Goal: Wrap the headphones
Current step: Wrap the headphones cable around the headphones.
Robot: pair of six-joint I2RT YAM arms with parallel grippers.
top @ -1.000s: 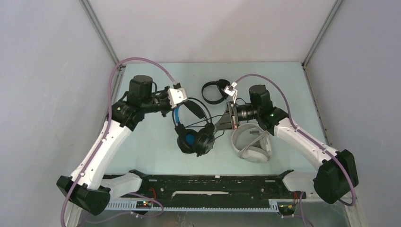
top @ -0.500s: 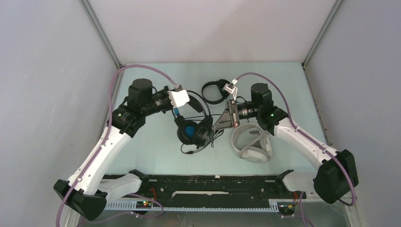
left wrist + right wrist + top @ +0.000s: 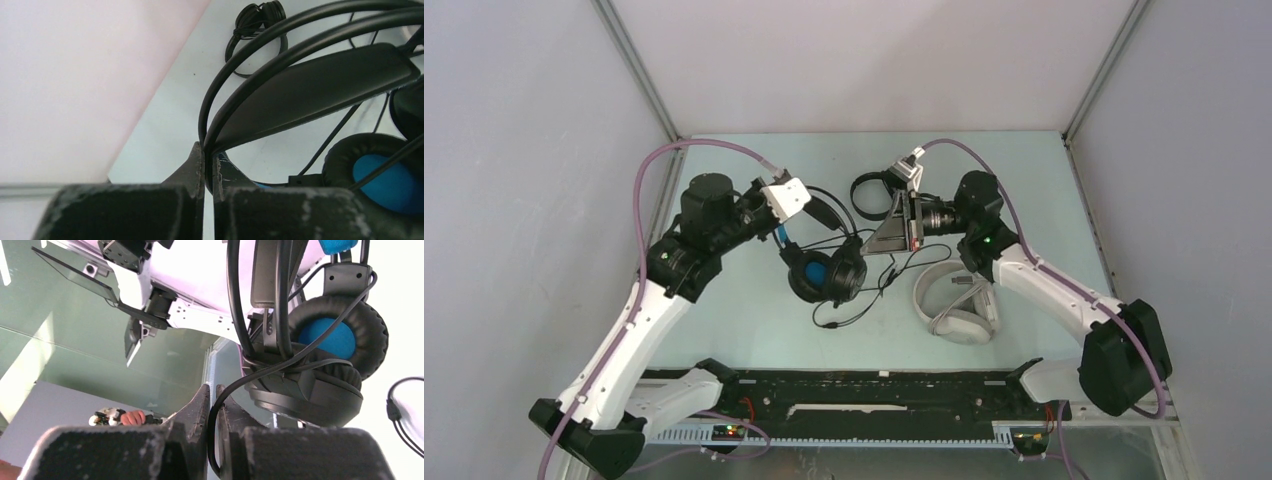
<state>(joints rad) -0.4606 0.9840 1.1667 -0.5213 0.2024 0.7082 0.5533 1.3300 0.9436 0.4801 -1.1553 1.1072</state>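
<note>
The bulky black headphones (image 3: 824, 272) with blue lining hang a little above the table at the centre. My left gripper (image 3: 208, 150) is shut on the thin headband (image 3: 310, 85) near its end. Their black cable (image 3: 212, 425) runs up between the fingers of my right gripper (image 3: 212, 390), which is shut on it just right of the ear cups (image 3: 325, 340). Slack cable (image 3: 864, 300) loops on the table below. The white headphones (image 3: 954, 305) lie right of centre. The small black headphones (image 3: 871, 195) lie behind, partly hidden by the right wrist.
The enclosure's grey walls close in on the left, the right and the far side. The arm bases and a black rail (image 3: 854, 385) run along the near edge. The small black headset (image 3: 257, 20) lies close to the far wall.
My left gripper carried the black headphones left and farther back. The right gripper moved up and back with the cable, and more slack cable now lies on the table.
</note>
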